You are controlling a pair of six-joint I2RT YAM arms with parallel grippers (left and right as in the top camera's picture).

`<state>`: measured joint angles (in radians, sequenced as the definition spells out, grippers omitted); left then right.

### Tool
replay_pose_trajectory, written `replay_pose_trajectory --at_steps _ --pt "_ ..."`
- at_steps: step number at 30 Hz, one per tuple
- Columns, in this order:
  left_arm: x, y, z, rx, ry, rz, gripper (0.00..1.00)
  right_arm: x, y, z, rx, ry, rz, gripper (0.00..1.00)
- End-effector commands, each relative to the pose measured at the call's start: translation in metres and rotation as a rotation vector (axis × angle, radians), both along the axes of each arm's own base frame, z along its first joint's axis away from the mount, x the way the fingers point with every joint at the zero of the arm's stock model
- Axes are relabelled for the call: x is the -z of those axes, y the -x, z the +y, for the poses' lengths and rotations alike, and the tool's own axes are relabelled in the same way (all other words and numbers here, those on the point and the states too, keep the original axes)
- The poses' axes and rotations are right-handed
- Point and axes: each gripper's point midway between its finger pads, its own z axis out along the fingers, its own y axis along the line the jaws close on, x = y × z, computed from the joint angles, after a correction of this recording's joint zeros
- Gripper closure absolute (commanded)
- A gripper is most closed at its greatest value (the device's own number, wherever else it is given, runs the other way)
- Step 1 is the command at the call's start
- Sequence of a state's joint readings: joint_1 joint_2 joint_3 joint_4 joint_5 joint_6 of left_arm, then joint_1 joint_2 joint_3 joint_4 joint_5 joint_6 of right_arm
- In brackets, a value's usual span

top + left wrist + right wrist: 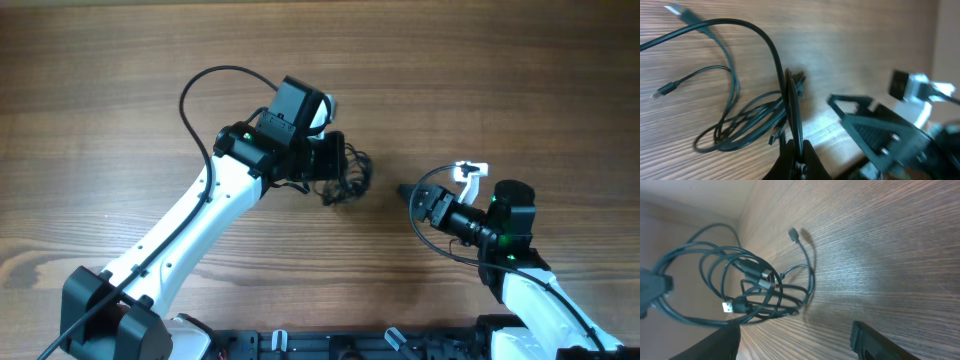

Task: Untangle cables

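From above, the left gripper (340, 160) sits near the middle of the wooden table (480, 60), and the cables (352, 178) show only as a small dark knot right at its tip, too bunched to count strands. Its own body covers the spot where fingers meet cord. The left wrist camera helps: the two fingers (790, 162) are pressed together at the bottom of the picture with a black strand pinched between them and rising straight up, though the pinch itself is half cut off by the lower edge. To the left of it the cables (747, 127) fan into loose loops over the wood, with a small plug (662, 91) lying at the end of one thin cord. A thicker lead ends in a plug near the top left corner, blurred. The right gripper (408, 192) lies well apart to the right, pointing at the knot. In its own view the fingers (715, 345) stand wide with bare table between them, only their tips inside the picture. Ahead of them the cables (750, 290) hang in overlapping rings with a silver-tipped plug (727, 307) among them. I cannot tell which strand crosses over which. The rings' left side runs into a dark blur at the edge.
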<state>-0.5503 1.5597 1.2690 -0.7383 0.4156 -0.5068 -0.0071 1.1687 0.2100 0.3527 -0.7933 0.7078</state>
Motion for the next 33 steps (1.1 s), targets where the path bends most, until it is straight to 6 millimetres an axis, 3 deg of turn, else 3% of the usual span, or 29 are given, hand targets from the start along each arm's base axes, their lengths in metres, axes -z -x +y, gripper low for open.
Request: replay_pose_trajectory --at_steps 1,6,13,17,22,33 --pt "-0.015 0.012 -0.018 0.135 0.103 -0.01 0.96 0.0 0.005 0.008 -0.063 0.017 -0.036 0.28" --pt "-0.028 0.012 -0.027 0.161 0.192 -0.007 0.96 0.001 0.012 0.019 -0.116 0.03 -0.045 0.27" --pt "-0.03 -0.005 -0.009 -0.012 0.233 0.102 0.96 0.008 0.019 0.032 -0.158 0.074 -0.047 0.25" --pt "-0.04 0.001 -0.01 0.022 0.316 0.157 0.96 0.014 0.01 0.024 -0.096 0.13 -0.052 0.24" --pt "-0.043 0.009 -0.014 0.032 0.344 0.202 0.96 0.005 0.005 0.026 -0.098 0.121 -0.101 0.2" --pt "-0.033 -0.003 -0.005 -0.272 0.313 0.387 0.96 0.004 0.008 0.029 -0.116 0.107 -0.097 0.22"
